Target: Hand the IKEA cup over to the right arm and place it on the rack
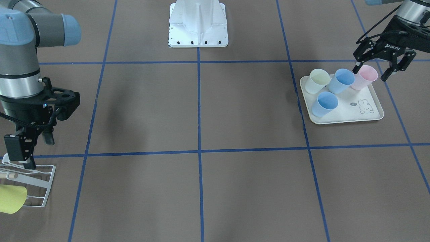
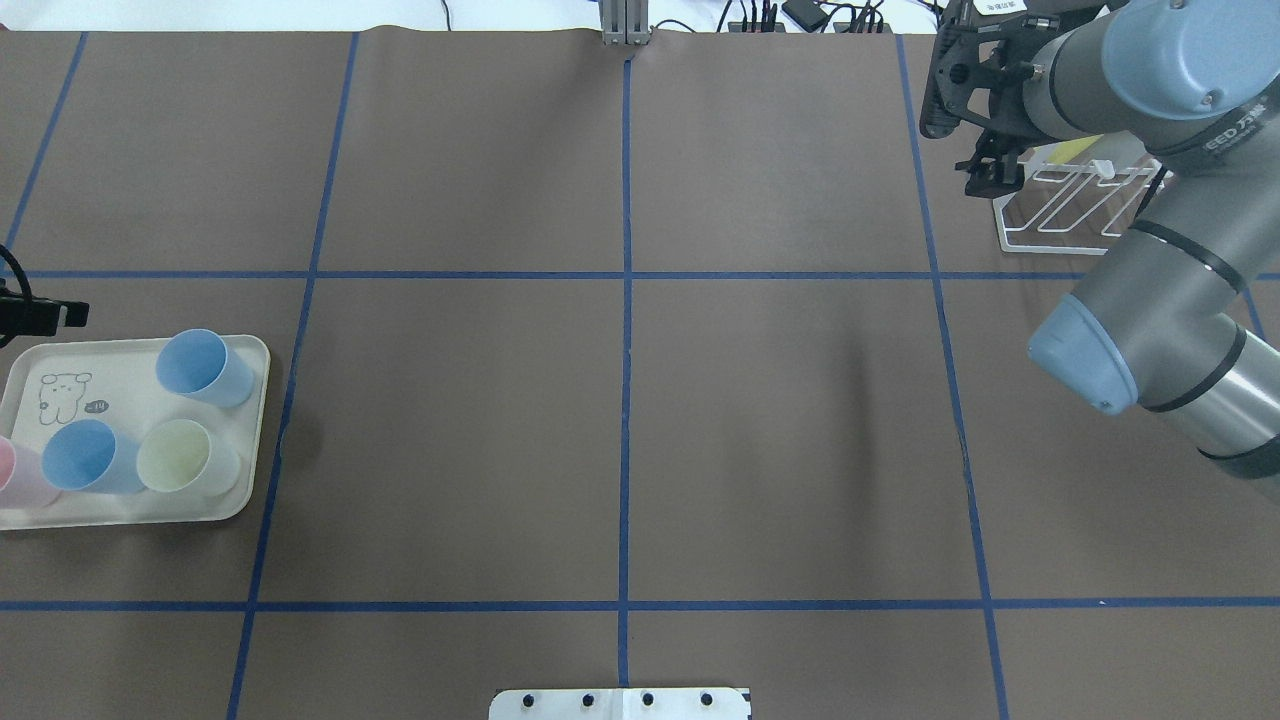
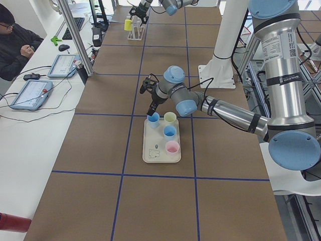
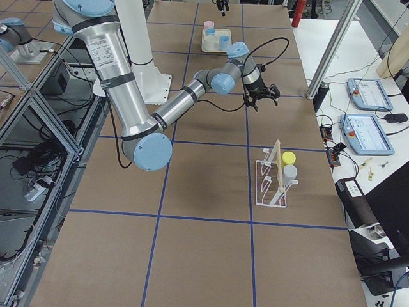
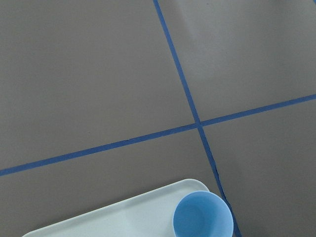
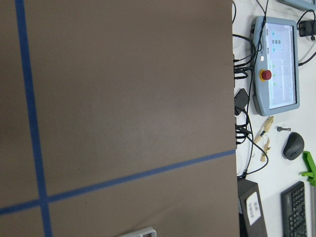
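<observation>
Over tray (image 1: 342, 116): left fingers (image 1: 359, 64) apart, empty. Pink cup (image 1: 364, 78) upright, mouth up, seen between and below them in front view; likely pick, straight down. Right fingers (image 1: 15, 148) apart, far off by rack (image 1: 37, 183).

Brown, blue-taped table (image 1: 235, 107) under cream tray (image 1: 342, 112), white wire rack (image 1: 33, 182) and white robot base (image 1: 198, 25).

Four cups (image 2: 205, 367) on tray (image 2: 125, 385), right arm (image 2: 1160, 290) over rack (image 2: 1075, 205)
</observation>
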Tool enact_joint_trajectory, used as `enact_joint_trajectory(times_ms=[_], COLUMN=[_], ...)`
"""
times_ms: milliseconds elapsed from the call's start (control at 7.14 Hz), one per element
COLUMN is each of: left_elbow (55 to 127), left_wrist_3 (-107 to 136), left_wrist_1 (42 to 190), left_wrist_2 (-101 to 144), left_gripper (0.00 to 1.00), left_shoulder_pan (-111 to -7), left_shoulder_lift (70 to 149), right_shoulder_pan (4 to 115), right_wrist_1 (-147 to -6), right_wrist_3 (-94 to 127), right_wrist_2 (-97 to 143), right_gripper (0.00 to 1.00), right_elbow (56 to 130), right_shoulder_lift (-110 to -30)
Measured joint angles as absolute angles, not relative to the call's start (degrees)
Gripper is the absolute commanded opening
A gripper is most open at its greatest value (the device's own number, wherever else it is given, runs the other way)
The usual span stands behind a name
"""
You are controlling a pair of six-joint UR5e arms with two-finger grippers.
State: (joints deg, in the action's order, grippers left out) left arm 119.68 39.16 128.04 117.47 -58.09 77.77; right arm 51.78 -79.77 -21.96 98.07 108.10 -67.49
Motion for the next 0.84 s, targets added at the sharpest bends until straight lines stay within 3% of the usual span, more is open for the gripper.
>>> enact_joint_trajectory(times_ms=[560, 840], left_elbow=[113.7, 108.0], left_wrist_3=[48.2, 50.3], left_wrist_1=[133.0, 138.9], left_wrist_2=[109.2, 106.0], left_gripper=[0.98, 0.74], left_shoulder_pan=[-48.6, -46.6], left_shoulder_lift=[79.7, 80.3], right_shoulder_pan=[42.7, 40.6], right_wrist_1=[-79.5, -79.5], right_wrist_3=[5.3, 8.4], right_wrist_2=[101.3, 101.0], right_gripper=[0.99, 0.99], right_elbow=[114.7, 115.0], right_shoulder_lift=[-65.1, -63.7])
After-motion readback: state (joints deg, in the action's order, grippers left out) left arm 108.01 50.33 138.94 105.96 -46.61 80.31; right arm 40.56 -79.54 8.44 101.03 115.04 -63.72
